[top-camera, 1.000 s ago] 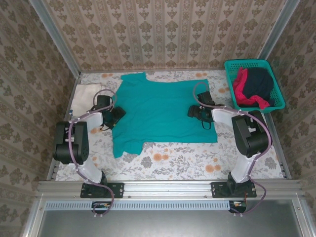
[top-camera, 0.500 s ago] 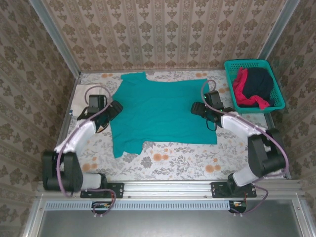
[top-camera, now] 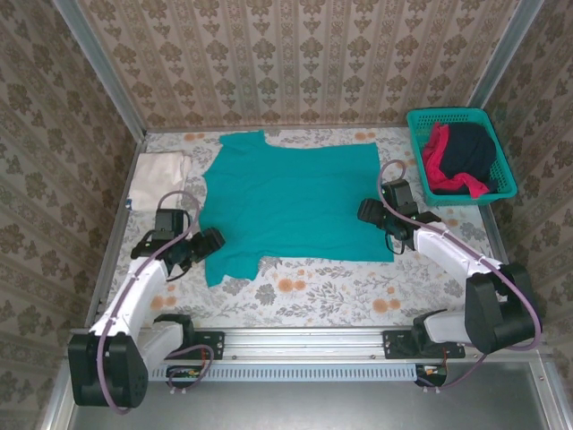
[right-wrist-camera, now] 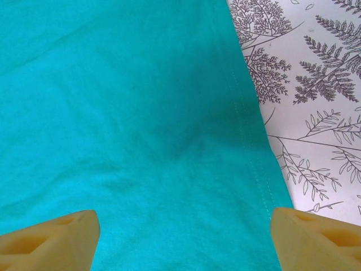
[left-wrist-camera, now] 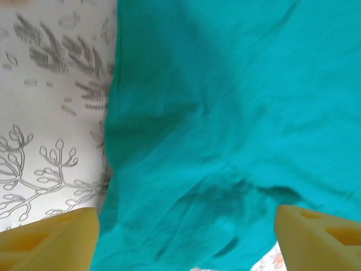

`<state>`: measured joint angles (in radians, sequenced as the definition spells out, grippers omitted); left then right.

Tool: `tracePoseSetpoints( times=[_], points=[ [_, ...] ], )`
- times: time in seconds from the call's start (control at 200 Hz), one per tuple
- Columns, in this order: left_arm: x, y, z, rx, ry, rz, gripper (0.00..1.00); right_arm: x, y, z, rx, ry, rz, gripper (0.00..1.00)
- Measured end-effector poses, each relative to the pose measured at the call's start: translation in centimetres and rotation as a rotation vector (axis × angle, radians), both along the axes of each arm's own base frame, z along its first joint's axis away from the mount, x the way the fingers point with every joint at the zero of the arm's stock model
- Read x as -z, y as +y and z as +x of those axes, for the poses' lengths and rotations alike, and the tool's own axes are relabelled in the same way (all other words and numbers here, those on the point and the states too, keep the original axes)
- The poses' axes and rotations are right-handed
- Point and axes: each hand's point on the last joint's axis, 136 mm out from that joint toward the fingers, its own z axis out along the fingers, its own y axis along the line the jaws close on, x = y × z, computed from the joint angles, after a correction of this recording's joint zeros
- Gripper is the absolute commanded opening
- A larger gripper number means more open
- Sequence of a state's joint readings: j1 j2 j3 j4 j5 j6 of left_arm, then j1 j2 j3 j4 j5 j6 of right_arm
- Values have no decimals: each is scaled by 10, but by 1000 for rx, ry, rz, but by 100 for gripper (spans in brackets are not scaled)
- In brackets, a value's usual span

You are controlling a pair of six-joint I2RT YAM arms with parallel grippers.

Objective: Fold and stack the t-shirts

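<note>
Teal cloth takes up the middle of the table [top-camera: 340, 291]: we see the teal t-shirt [top-camera: 291, 193] spread flat on the floral cover, with a stitched hem along its right edge. The left gripper [top-camera: 210, 244] sits low at the shirt's near-left corner. In the left wrist view its yellow fingers [left-wrist-camera: 51, 237] stand wide apart with rumpled teal fabric lying between them, and we see nothing pinched. The right gripper [top-camera: 369, 212] is at the shirt's right edge, toward the near-right corner. Its jaws are likewise spread, one over the cloth and the other over the bare table just past the hem, clamping nothing. A folded cream-white t-shirt [top-camera: 159, 170] lies at the far-left of the table, just beside the teal one. At the far-right stands a teal mesh basket [top-camera: 419, 134], holding a red t-shirt [top-camera: 439, 154] and a dark navy t-shirt [top-camera: 472, 148] bunched together.
</note>
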<state>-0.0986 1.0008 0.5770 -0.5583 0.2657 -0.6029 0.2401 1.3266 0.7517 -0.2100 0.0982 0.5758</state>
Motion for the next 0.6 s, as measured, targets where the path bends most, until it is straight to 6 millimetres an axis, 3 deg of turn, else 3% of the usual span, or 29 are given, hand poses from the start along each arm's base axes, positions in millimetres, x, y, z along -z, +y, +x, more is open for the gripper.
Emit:
tracePoseSetpoints(
  times=[0.16, 0.6],
  points=[
    [25, -1, -15, 15, 78, -26, 68, 0, 0, 0, 0, 0, 0, 80],
    [39, 6, -1, -10, 80, -27, 57, 0, 0, 0, 1, 0, 0, 80]
  ],
)
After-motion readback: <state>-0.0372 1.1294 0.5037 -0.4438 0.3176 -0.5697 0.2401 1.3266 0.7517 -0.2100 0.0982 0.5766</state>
